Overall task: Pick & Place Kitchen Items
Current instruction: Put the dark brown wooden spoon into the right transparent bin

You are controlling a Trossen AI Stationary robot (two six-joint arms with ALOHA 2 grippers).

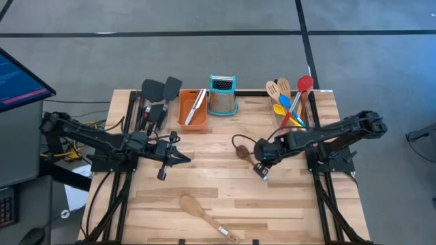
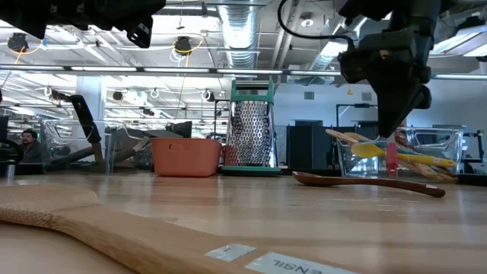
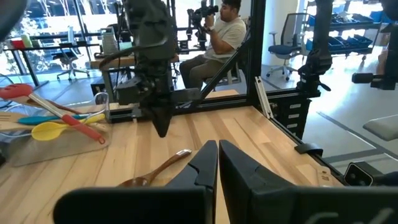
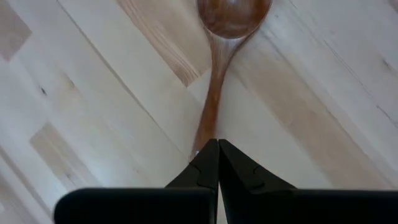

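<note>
Centre-frame in the high view, bare worktop (image 1: 225,180) surrounds the dark wooden spoon (image 1: 242,151). Right gripper (image 1: 261,169), fingers pressed together, hovers at its handle end; left gripper (image 1: 178,158), fingers together, holds nothing.

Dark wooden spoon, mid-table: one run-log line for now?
right gripper: shut, over dark wooden spoon handle | left gripper: shut, empty | spoon: flat on table

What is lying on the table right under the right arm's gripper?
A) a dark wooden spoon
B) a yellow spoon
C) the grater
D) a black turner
A: the right gripper, shut, hangs over the handle of the dark wooden spoon, which lies alone on the bare table; the right wrist view looks straight down on its bowl and handle.
</note>
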